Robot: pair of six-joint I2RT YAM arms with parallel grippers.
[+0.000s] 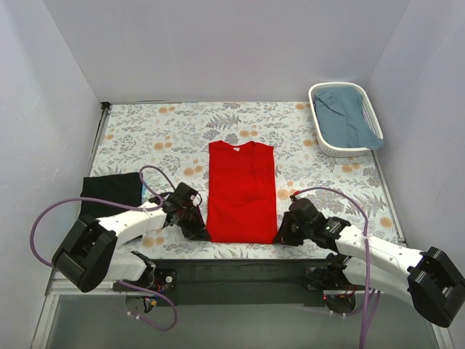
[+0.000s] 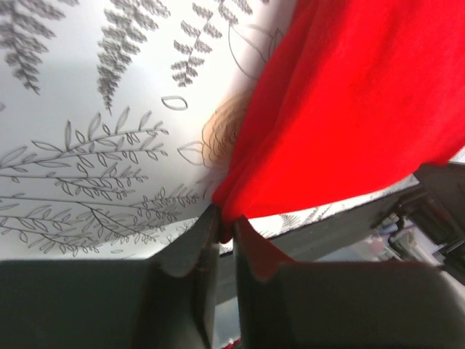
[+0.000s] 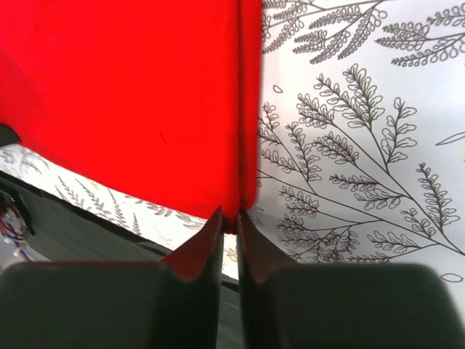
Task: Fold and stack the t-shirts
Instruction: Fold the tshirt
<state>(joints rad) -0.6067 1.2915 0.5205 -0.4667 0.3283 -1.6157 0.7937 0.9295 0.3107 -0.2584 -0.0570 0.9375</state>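
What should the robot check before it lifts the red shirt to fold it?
1. Left claw pinches a near corner of the red shirt: ok.
2. Right claw pinches the other near corner: ok.
3. Red shirt lies flat in a neat strip: ok.
4. Black shirt sits off to the left, out of the way: ok.
5. Basket is far from the red shirt: ok.
6. Both grips are tight enough to lift: cannot tell.
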